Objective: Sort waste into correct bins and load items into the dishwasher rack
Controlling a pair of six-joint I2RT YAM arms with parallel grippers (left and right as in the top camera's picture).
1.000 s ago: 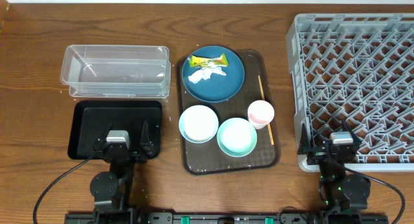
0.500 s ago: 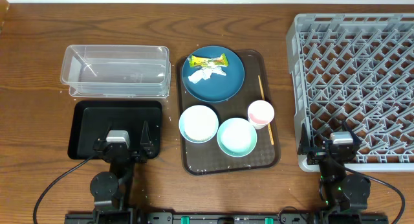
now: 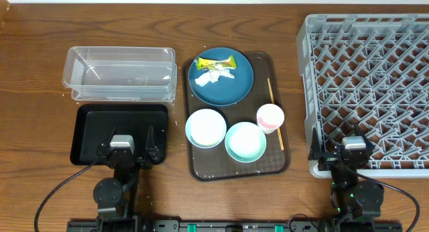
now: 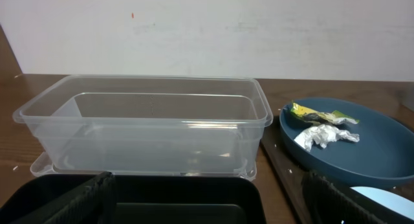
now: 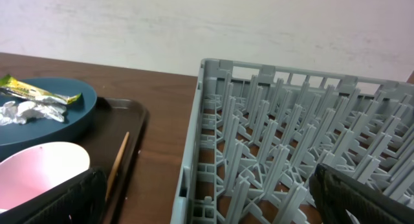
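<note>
Left gripper [image 3: 126, 143]: jaws spread, empty — over shallow black rectangular tray [image 3: 90, 121].
Right gripper [image 3: 353, 150]: jaws spread, empty — at large grey plastic lattice rack [image 3: 369, 64].
Waste: yellow-green snack wrapper [image 3: 215, 62], crumpled white tissue [image 3: 214, 76] on dark blue round plate [image 3: 221, 90].

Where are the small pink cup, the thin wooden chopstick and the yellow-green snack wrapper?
small pink cup [image 3: 270, 116], overhead view, inner bottom.
thin wooden chopstick [image 3: 271, 91], overhead view, upper stretch above the cup.
yellow-green snack wrapper [image 3: 216, 62], overhead view, middle of the wrapper.

Brown tray [image 3: 205, 167] on wooden table [image 3: 33, 91] (wall [image 4: 259, 30] behind)
</note>
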